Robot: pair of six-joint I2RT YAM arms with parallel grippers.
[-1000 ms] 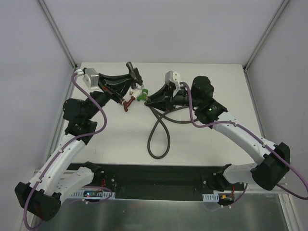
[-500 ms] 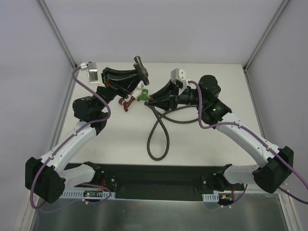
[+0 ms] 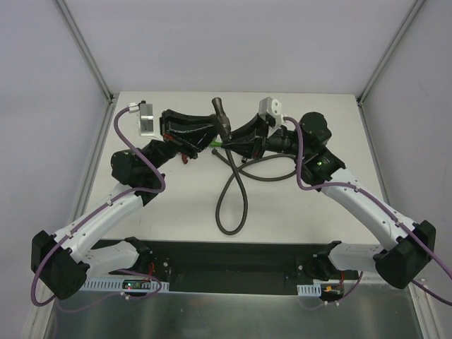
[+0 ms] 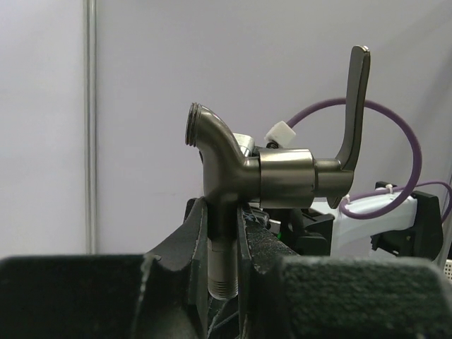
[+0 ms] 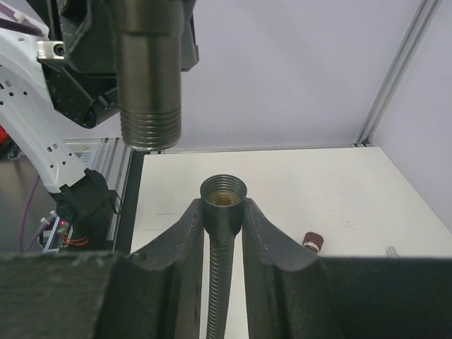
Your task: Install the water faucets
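Observation:
My left gripper (image 3: 214,129) is shut on the threaded stem of the grey-brown metal faucet (image 3: 221,114) and holds it raised in the air, lever handle on top. In the left wrist view the faucet (image 4: 272,176) stands between my left gripper's jaws (image 4: 224,244). My right gripper (image 3: 234,141) is shut on the nut end of the dark flexible hose (image 3: 232,191). In the right wrist view the open hose nut (image 5: 223,196) faces up between my right gripper's jaws (image 5: 223,215). The faucet's threaded end (image 5: 148,85) hangs above and left of the nut, not touching. A red faucet (image 5: 313,241) lies on the table.
The hose loops across the middle of the white table (image 3: 304,205). A bit of a green faucet (image 3: 214,146) and a bit of a red one (image 3: 185,157) show under my left arm. The white faucet is hidden. Cage posts stand at the far corners.
My left gripper has carried the metal faucet to the right, up to the right gripper. My right gripper has shifted slightly right with the hose end.

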